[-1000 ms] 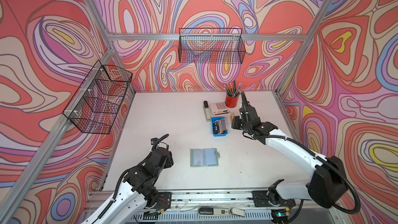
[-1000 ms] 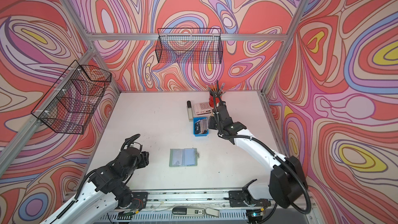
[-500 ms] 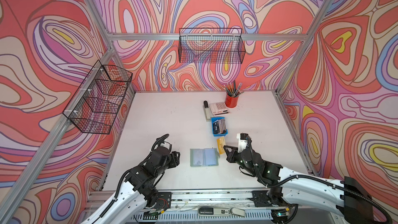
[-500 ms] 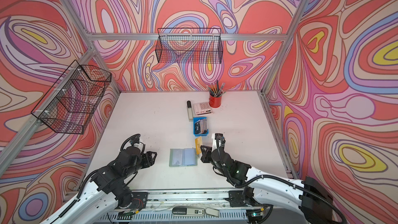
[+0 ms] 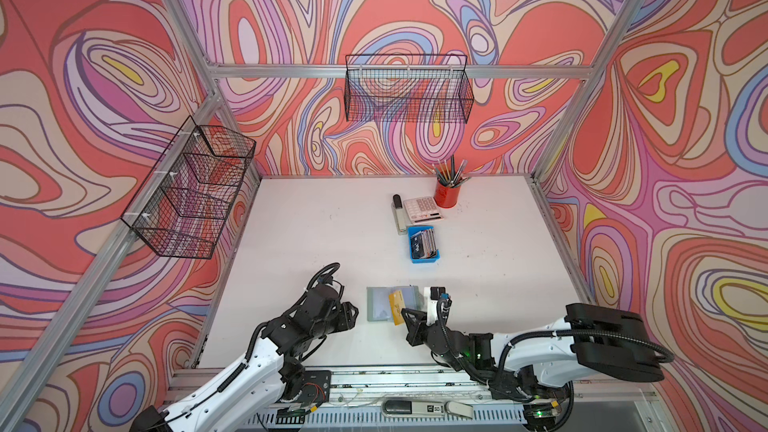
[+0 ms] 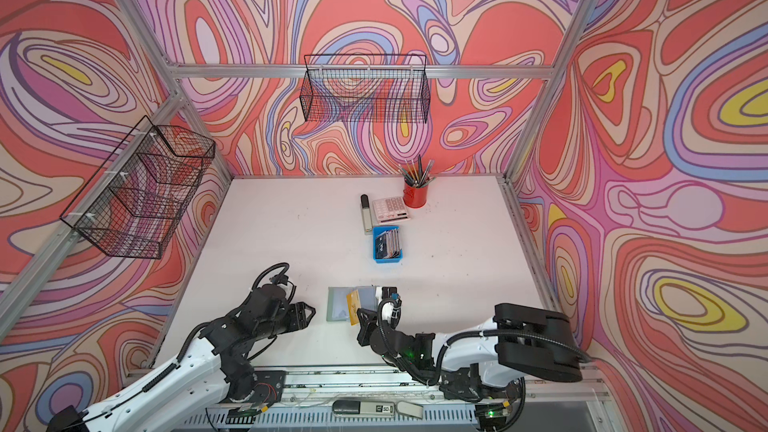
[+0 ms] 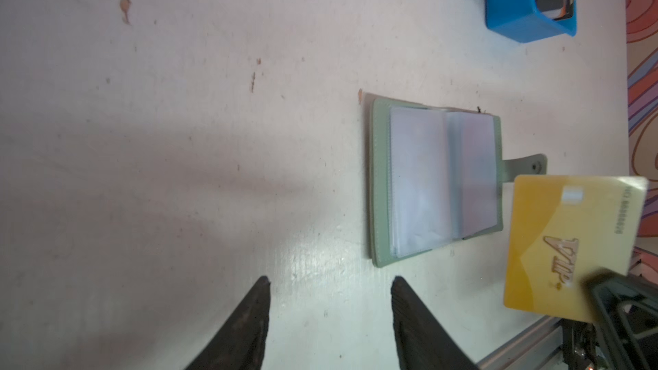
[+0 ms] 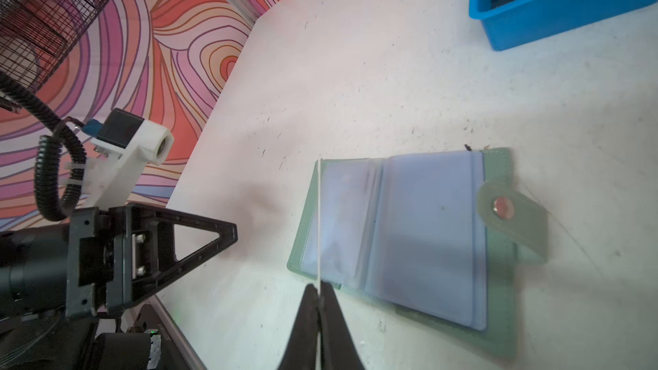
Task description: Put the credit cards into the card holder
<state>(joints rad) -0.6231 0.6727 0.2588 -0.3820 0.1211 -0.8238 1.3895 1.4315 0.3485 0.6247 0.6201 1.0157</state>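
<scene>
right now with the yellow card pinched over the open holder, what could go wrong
1. The right gripper pinches the yellow card only near one corner, so the card may twist or slip when pushed.
2. The card holder lies loose; the left gripper is open and apart from it, so the holder may slide.
3. The clear sleeves lie flat, so the card's edge may skid over them.

card holder (image 7: 441, 179): sage green | card (image 7: 569, 243): yellow-gold | tray (image 7: 516, 12): blue | pencil cup (image 5: 448, 197): red | walls (image 5: 374, 14): pink-red swirls
</scene>
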